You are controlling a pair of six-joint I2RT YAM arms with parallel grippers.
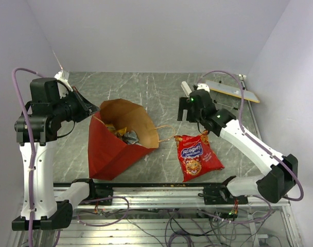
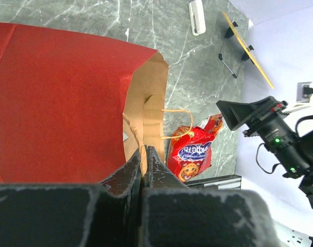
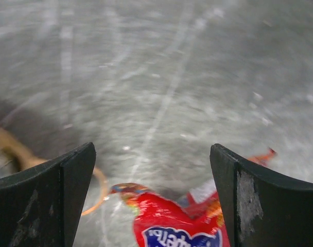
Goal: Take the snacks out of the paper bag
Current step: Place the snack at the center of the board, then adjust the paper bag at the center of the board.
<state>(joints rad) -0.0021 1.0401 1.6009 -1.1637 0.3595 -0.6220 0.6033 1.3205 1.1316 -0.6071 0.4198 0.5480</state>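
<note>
Lying out on the table [image 1: 146, 85], the red chip bag [image 1: 197, 157] looks done; small candy bars [image 1: 123, 135] sit inside the tipped paper bag [image 1: 112, 152]. Its handle is pinched tight by the left gripper [image 2: 144, 154]. The right gripper [image 3: 151, 149] hangs spread above the chip bag. A white block [image 1: 186, 87] and a yellow strip [image 1: 231, 91] lie far off, blocking nothing.

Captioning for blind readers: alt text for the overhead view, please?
The left gripper pinches the handle of a red paper bag, its mouth open with wrapped snacks inside. A red chip bag lies on the table beside it, near the right gripper.
</note>
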